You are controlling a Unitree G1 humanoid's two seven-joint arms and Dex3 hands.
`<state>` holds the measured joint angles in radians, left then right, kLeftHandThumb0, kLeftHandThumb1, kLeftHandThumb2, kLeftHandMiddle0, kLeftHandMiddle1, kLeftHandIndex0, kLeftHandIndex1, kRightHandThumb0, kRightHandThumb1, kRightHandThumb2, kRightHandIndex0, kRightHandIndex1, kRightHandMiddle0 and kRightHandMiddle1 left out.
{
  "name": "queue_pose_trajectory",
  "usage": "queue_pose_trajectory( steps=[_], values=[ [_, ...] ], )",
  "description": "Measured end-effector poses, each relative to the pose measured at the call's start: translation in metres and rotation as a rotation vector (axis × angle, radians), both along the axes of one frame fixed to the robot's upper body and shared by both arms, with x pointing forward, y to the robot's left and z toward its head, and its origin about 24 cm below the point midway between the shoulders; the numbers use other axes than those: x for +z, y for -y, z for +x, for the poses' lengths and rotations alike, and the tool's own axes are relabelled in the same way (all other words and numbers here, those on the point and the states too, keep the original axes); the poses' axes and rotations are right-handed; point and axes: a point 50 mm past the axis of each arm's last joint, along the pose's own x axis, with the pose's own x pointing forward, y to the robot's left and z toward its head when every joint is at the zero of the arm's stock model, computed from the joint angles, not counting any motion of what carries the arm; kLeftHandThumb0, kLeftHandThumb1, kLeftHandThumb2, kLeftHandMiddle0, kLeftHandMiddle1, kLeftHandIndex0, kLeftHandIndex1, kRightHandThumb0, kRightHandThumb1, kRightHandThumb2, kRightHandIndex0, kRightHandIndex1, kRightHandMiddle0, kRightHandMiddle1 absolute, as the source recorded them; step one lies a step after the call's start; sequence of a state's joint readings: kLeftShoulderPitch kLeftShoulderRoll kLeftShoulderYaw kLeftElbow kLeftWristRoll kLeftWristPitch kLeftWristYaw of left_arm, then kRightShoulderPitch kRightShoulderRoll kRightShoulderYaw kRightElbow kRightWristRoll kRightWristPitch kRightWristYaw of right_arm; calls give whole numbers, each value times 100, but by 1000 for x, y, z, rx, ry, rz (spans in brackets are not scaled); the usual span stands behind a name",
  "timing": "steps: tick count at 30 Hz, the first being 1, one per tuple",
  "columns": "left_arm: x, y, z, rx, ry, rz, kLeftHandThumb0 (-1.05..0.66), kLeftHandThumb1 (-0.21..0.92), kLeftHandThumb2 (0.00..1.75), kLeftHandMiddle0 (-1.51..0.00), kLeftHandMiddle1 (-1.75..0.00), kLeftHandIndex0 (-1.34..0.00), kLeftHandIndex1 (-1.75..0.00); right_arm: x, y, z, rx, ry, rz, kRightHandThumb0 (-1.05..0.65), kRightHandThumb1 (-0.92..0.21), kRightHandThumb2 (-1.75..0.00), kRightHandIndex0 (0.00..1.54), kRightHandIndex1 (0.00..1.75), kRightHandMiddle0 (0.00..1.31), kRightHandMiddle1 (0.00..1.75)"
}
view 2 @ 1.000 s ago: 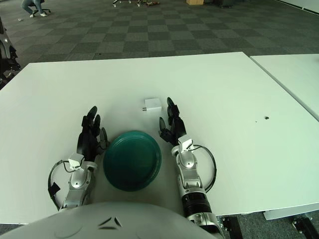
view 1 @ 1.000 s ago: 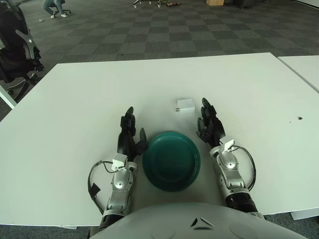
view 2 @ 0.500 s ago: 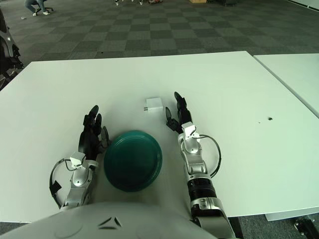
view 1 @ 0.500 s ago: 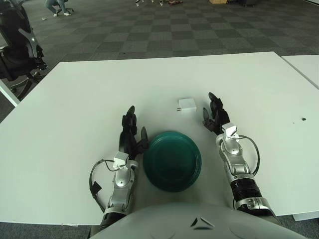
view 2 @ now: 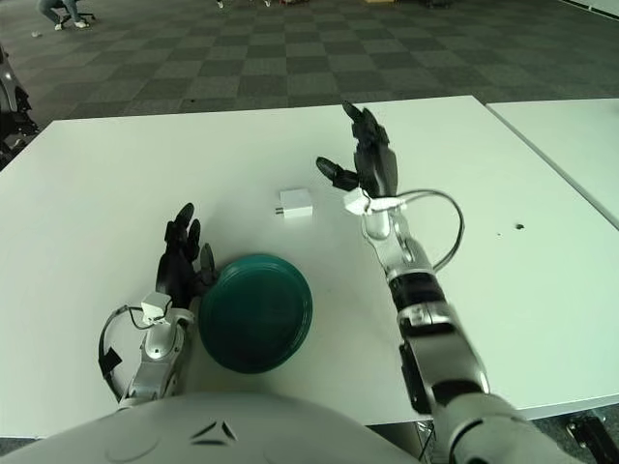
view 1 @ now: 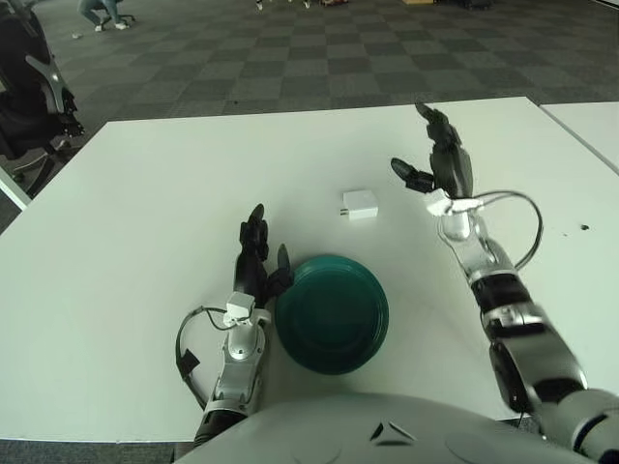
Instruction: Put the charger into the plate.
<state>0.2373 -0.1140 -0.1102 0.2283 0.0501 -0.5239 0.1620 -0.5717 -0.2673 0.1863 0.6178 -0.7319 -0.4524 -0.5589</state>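
Left eye view has the whole setup laid out pretty clearly: a big white rectangular table (view 1: 145,222) with a round dark teal plate (view 1: 332,311) sitting near the robot's edge, roughly in the middle. The small white square charger (view 1: 360,204) is lying flat on the table a bit farther out than the plate and slightly to its right, clearly apart from it, so it's not in the plate yet. Looks like its little prongs stick out toward the left.

The black right hand (view 1: 440,166) is up in the air to the right of the charger, raised off the table, fingers spread loose and pointing up and away, thumb sticking out to the left toward the charger. It's holding nothing and isn't touching the charger, there's a visible gap of bare table between them. The silver forearm with a looping grey cable trails back down to the near right.

The black left hand (view 1: 257,259) is held a little above the table just beside the plate's left rim, fingers stretched out straight and pointing away, nothing in it. Whether it's actually touching the rim I can't tell.

Off the far left there's a black office chair (view 1: 34,87), and beyond the table is grey checkered carpet floor (view 1: 290,58). A second white table (view 1: 590,130) peeks in at the right edge.
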Motion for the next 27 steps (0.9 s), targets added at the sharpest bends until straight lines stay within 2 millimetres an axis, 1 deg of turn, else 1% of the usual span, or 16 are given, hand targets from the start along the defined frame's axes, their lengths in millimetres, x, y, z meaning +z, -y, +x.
queue_pose_trajectory(
  steps=[2,5,6,9,13,18,27],
  values=[
    [0,0,0,6,-1,-1,-81,92,93,-26,-2,0,-63,4,-12,7,-10,32,-102,-79,-92,-54,23,1,0,39],
    [0,1,0,9,1,-4,-81,92,93,-27,-2,0,-65,9,-29,14,-10,66,-211,-84,-92,-57,19,0,0,34],
    [0,2,0,9,2,-5,-81,92,92,-28,-2,0,-66,10,-36,16,-6,72,-244,-87,-92,-61,17,0,0,31],
    [1,2,0,12,4,-10,-80,92,91,-29,-2,0,-68,10,-56,17,10,74,-352,-92,-92,-67,12,0,0,26],
    [1,2,1,19,7,-23,-80,92,91,-30,-2,0,-71,7,-75,14,60,37,-491,-96,-92,-74,7,0,0,16],
    [1,2,1,26,9,-32,-79,92,91,-30,-2,0,-73,3,-85,12,101,-22,-596,-99,-92,-78,4,0,0,10],
    [1,2,0,30,19,-40,-78,92,89,-31,-1,0,-76,-12,-87,11,142,-90,-700,-105,-92,-89,7,1,0,9]
  ],
)
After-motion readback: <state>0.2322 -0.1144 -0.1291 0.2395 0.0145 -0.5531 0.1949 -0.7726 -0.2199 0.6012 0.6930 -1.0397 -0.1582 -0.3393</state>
